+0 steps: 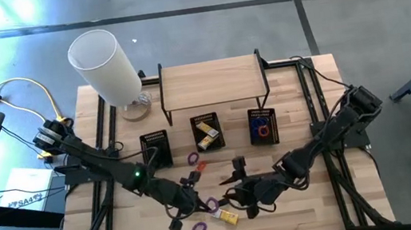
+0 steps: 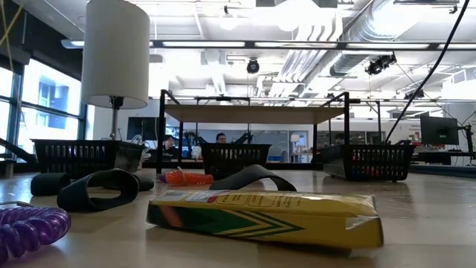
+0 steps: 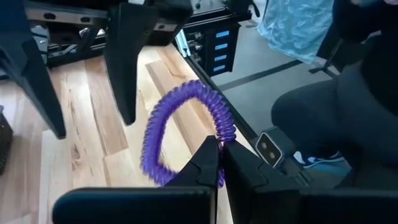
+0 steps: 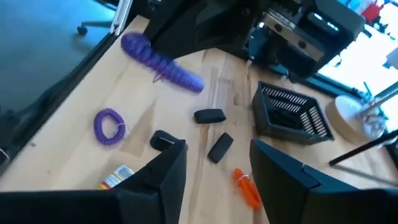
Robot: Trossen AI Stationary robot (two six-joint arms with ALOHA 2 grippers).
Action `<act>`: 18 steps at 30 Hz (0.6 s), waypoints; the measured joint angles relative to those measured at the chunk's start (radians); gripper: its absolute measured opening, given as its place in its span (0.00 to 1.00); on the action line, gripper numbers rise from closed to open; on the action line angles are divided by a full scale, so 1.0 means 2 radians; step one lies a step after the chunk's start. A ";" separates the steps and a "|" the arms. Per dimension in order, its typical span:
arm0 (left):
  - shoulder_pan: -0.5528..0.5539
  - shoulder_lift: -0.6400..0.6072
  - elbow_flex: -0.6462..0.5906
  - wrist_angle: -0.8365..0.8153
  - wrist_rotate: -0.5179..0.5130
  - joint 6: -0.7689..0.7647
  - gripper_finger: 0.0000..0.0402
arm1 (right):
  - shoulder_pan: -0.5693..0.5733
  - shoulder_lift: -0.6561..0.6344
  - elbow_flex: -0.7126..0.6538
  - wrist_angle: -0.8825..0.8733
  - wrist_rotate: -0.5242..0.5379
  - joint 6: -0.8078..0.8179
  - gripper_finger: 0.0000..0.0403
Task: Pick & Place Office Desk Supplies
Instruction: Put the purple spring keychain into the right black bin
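My left gripper (image 1: 204, 203) is shut on a purple coiled band loop (image 3: 186, 118), which is also in the right wrist view (image 4: 163, 64). My right gripper (image 1: 240, 199) hovers open just to its right with nothing between its fingers (image 4: 168, 174). On the table lie a second purple coil (image 1: 198, 229), a yellow box (image 1: 225, 217), several black clips (image 4: 209, 116) and an orange coil (image 4: 247, 186). A small purple loop (image 1: 193, 159) lies farther back. My left gripper pinches one spot of the purple coil's ring (image 3: 219, 138) between its two fingertips. The fingers come slanting down from the table's left. The rest of the loop stands out past the fingertips, lifted clear of the table.
Three black mesh baskets (image 1: 155, 148) (image 1: 207, 131) (image 1: 263, 125) stand in a row in front of a wooden shelf (image 1: 213, 82). A tall white cylinder (image 1: 105, 60) stands at the back left. Bare wood lies to the near right of my right gripper.
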State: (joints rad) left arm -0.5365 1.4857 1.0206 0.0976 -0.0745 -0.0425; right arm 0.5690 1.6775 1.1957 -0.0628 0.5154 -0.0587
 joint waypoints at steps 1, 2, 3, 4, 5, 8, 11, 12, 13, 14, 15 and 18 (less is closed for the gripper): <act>0.000 0.000 0.000 0.001 0.000 0.000 0.00 | 0.000 0.000 0.000 0.000 0.000 -0.012 0.41; 0.000 0.000 0.000 0.000 0.000 0.000 0.00 | 0.000 0.000 0.000 0.001 0.001 -0.020 0.41; 0.000 0.000 0.000 0.000 0.001 0.000 0.00 | 0.000 0.000 0.000 0.001 0.002 -0.027 0.41; 0.001 0.000 0.000 0.000 0.000 0.000 0.00 | -0.002 0.000 0.000 0.001 0.002 -0.035 0.41; 0.003 0.002 0.000 0.001 0.000 0.000 0.00 | -0.003 0.000 0.000 0.001 0.001 -0.041 0.41; 0.007 0.004 0.000 -0.003 0.000 -0.001 0.00 | -0.005 0.000 0.000 0.013 -0.017 -0.063 0.41; 0.012 0.004 0.000 -0.002 0.000 -0.004 0.00 | -0.004 0.000 0.000 0.032 -0.042 -0.100 0.41; 0.013 0.004 0.000 -0.002 0.000 -0.005 0.00 | -0.004 0.000 0.000 0.038 -0.048 -0.105 0.41; 0.014 0.004 0.000 -0.004 0.000 -0.006 0.00 | -0.004 0.000 0.000 0.042 -0.052 -0.110 0.41; 0.015 0.004 0.000 -0.004 0.000 -0.008 0.00 | -0.004 0.000 0.000 0.045 -0.053 -0.116 0.41; 0.015 0.004 0.000 -0.003 -0.001 -0.008 0.00 | -0.004 0.000 0.000 0.047 -0.052 -0.119 0.41; 0.019 0.004 0.000 -0.004 -0.001 -0.009 0.00 | -0.004 0.000 0.000 0.049 -0.052 -0.131 0.41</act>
State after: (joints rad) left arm -0.4988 1.4933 1.0210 0.0899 -0.0761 -0.0608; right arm 0.5600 1.6775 1.1957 0.0357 0.4120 -0.3198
